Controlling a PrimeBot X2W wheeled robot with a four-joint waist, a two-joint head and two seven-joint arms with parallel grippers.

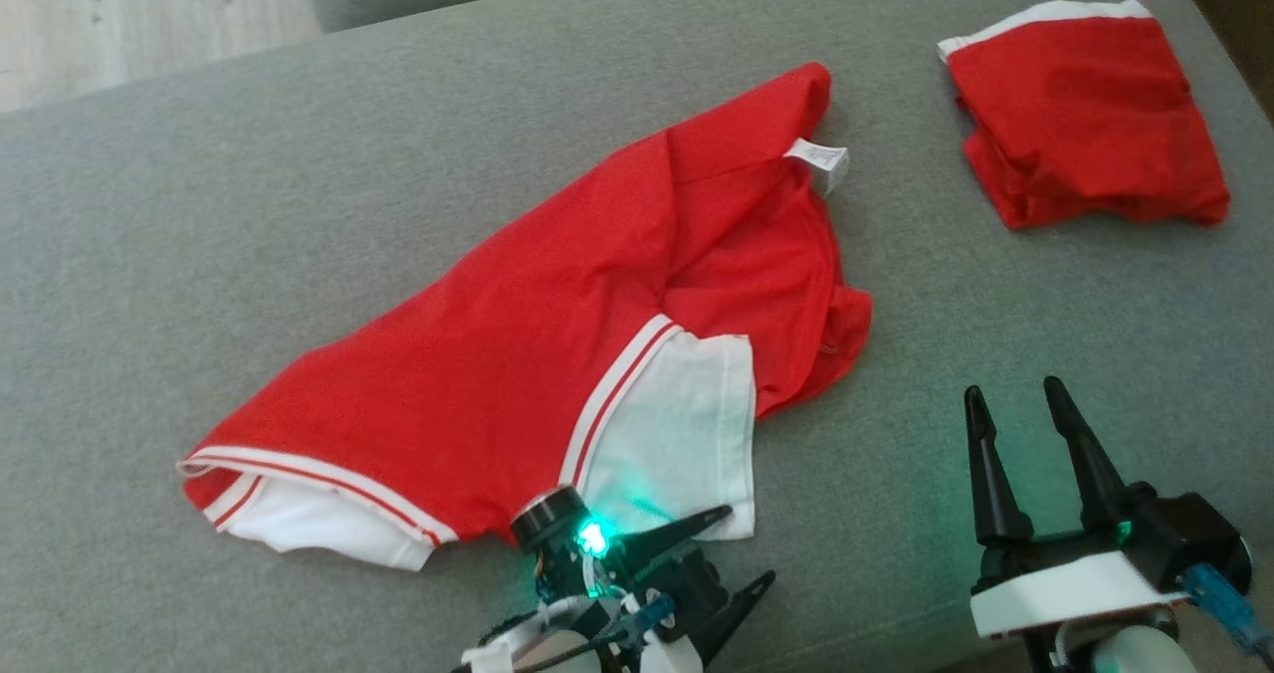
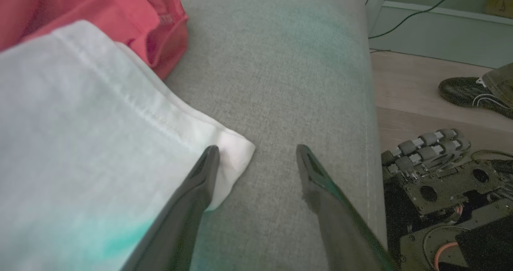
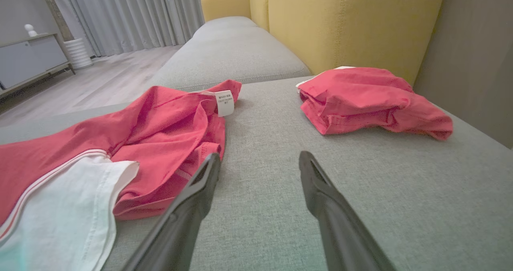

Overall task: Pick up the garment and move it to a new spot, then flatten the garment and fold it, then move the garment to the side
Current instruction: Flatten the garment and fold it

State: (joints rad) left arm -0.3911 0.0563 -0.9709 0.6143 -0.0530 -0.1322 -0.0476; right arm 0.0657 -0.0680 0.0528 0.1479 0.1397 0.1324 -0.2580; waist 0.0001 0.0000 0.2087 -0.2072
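- Head view: the garment (image 1: 518,354), red with white sleeves, lies rumpled on the grey sofa (image 1: 249,205). A folded red bundle (image 1: 1085,115) sits apart at far right. The left gripper (image 1: 748,544) is spread at the sleeve's edge, and the right gripper (image 1: 1013,387) is spread over bare seat.
- Left wrist view: one finger (image 2: 200,174) overlaps the sleeve corner (image 2: 236,152). A shoe (image 2: 465,91) rests on the floor.
- Right wrist view: a yellow backrest (image 3: 340,22) shows. The garment's label (image 3: 224,102) carries print too small to read.

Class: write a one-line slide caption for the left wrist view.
Open left gripper poised at the white corner of the garment on the grey sofa; a shoe on the floor beyond.
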